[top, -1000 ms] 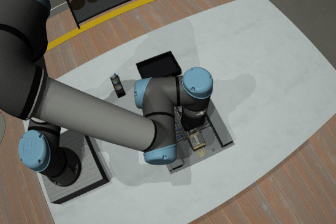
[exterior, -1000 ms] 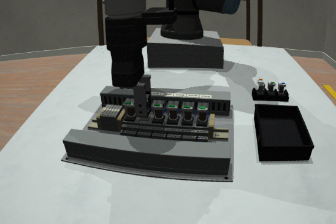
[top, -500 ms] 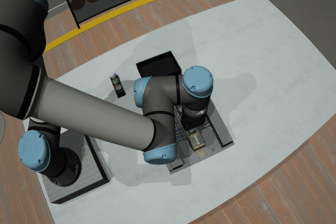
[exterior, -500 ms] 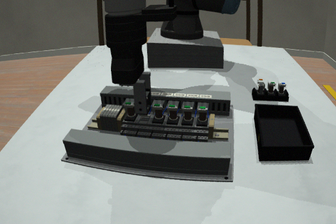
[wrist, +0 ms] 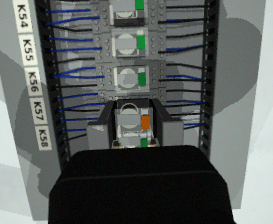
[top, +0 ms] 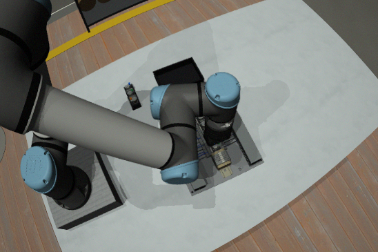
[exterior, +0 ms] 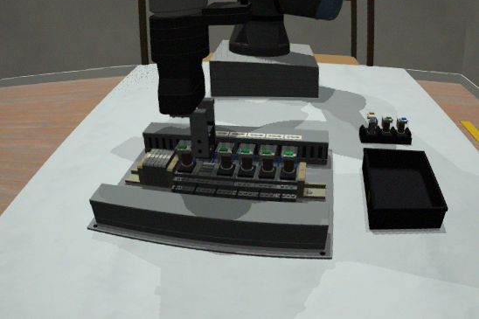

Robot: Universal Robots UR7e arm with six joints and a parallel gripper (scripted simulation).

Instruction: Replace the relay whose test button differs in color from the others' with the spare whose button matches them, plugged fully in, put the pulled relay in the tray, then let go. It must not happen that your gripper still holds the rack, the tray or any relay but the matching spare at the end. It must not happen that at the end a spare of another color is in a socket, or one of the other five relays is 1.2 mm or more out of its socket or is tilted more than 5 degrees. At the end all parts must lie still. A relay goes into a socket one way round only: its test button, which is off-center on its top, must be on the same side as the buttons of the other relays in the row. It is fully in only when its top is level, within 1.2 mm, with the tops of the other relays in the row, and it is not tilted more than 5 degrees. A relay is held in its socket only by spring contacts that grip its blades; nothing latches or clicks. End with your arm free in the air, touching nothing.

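Observation:
My gripper (wrist: 133, 111) (exterior: 203, 150) (top: 218, 147) is just above the relay row on the panel (exterior: 210, 221) and shut on the relay with the orange test button (wrist: 146, 122). The wrist view shows one finger on each side of that relay. In the exterior view the near finger hides it. The other relays in the row have green buttons (wrist: 142, 79) (exterior: 246, 149) (exterior: 183, 148). A small black holder (exterior: 385, 135) (top: 132, 97) carries three spares with orange (exterior: 371, 114), green (exterior: 386, 118) and blue (exterior: 403, 119) buttons. The black tray (exterior: 406, 217) (top: 177, 71) is empty.
Grey wire ducts (exterior: 205, 214) run along the front and back of the panel, with blue and black wires beside the sockets. White labels K54 to K58 (wrist: 32, 82) mark the row. The robot base block (exterior: 264, 72) stands behind the panel.

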